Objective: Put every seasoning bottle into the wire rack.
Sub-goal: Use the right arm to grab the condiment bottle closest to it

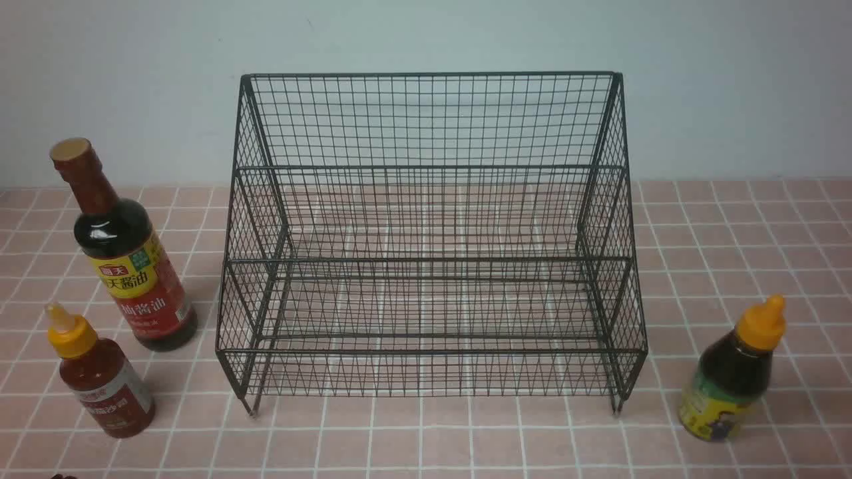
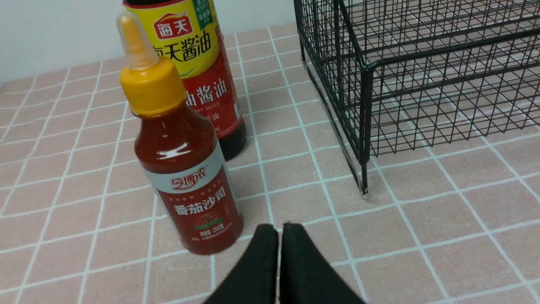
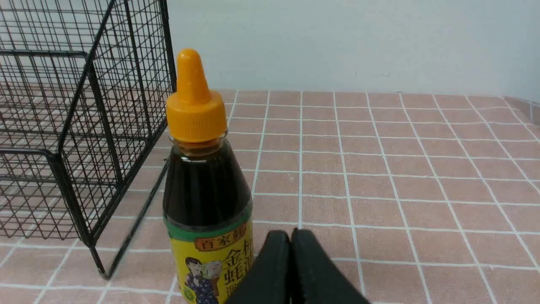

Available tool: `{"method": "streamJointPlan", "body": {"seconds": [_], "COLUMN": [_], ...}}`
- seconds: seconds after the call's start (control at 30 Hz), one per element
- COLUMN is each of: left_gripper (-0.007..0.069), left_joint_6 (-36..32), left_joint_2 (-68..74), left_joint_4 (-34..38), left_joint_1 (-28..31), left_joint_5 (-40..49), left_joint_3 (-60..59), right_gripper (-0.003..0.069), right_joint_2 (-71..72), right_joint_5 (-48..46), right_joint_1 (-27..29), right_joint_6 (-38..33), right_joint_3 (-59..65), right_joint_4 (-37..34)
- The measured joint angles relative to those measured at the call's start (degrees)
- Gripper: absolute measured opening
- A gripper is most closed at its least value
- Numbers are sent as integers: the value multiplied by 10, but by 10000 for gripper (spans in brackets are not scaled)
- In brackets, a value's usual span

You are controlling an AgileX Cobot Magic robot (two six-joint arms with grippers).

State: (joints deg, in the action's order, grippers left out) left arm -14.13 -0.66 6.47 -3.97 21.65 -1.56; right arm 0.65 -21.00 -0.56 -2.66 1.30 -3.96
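The wire rack [image 1: 432,259] stands empty at the middle of the pink-tiled counter [image 1: 466,439], towards its back edge. Left of it is the tall soy sauce bottle [image 1: 126,259], labelled "海天酱油" and "SOY SAUCE". Just in front, nearer the counter's front-left corner, is the red sauce bottle [image 1: 103,376], marked "番茄沙司". The dark bottle with the orange cap [image 1: 729,379] stands right of the rack, its label beginning "百家". The left claw [image 2: 279,231] and the right claw [image 3: 291,235] are both closed tight, gripping nothing.
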Motion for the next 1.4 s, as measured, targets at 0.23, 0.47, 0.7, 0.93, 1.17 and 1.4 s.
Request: {"method": "streamJointPlan", "body": {"seconds": [0.23,0.47,0.7,0.93,1.17,1.4], "left_gripper": [-7,-7,-7,-7,-7,-7], "left_joint_6": [0,0,0,0,-1,47], "left_joint_2": [0,0,0,0,0,0], "left_joint_4": [0,0,0,0,-11,82], "left_joint_1": [0,0,0,0,0,0], "left_joint_5": [0,0,0,0,-29,-122], "left_joint_3": [0,0,0,0,-1,-1], "right_gripper": [-13,-13,-13,-13,-13,-13], "right_joint_2": [0,0,0,0,0,0], "right_joint_5": [0,0,0,0,0,87], "right_joint_1": [0,0,0,0,0,0], "right_joint_6": [0,0,0,0,0,42], "right_joint_3": [0,0,0,0,0,2], "right_joint_4": [0,0,0,0,4,-92]}}
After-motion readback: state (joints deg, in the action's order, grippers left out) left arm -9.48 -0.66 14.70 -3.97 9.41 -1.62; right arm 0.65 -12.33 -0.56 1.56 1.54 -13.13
